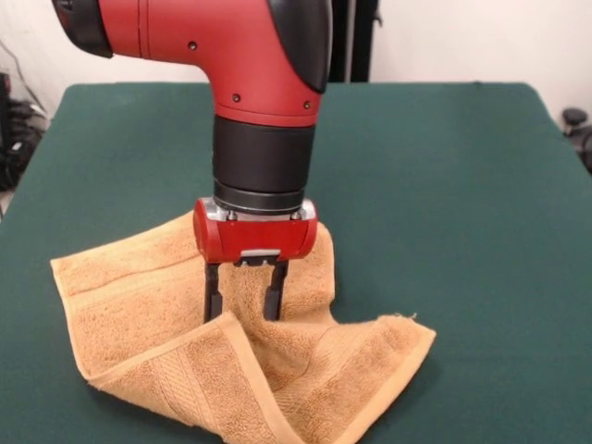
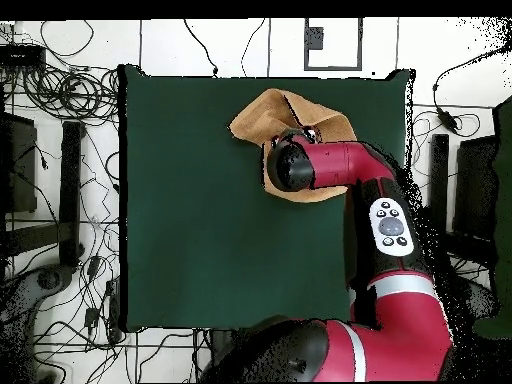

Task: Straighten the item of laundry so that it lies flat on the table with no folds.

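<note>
Near front edge of dark green cloth-covered table [image 1: 462, 166], tan-orange terry hand towel [image 1: 139, 305] lies rumpled, one corner flapped over. Our red-and-black gripper [image 1: 245, 305] is tilted, fingers fully parted, astride raised fold (we judge: set to pinch, lift, unfold).

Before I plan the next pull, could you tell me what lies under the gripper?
The crumpled towel on the green table; gripper fingers stand apart over a raised fold. Their tips are hidden.
</note>
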`<control>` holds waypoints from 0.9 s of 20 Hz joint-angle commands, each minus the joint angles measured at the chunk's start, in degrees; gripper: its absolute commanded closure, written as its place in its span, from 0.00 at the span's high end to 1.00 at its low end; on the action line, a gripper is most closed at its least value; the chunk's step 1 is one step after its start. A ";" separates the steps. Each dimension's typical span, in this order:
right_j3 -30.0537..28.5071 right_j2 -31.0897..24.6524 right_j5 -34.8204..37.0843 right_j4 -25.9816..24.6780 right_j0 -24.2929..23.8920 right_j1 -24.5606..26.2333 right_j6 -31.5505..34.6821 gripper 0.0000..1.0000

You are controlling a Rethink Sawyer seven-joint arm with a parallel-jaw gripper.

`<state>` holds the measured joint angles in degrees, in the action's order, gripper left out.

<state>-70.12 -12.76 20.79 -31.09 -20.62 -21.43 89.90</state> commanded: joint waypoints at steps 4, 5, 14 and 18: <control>-7.05 3.08 -0.04 2.54 5.12 0.42 12.95 1.00; -7.47 3.72 -0.08 3.04 5.96 0.30 14.21 1.00; -8.36 2.39 2.65 7.51 5.16 0.84 11.39 1.00; -8.86 2.49 3.09 9.07 5.39 0.71 11.38 1.00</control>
<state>-72.65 -9.04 20.76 -25.60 -16.81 -21.80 89.92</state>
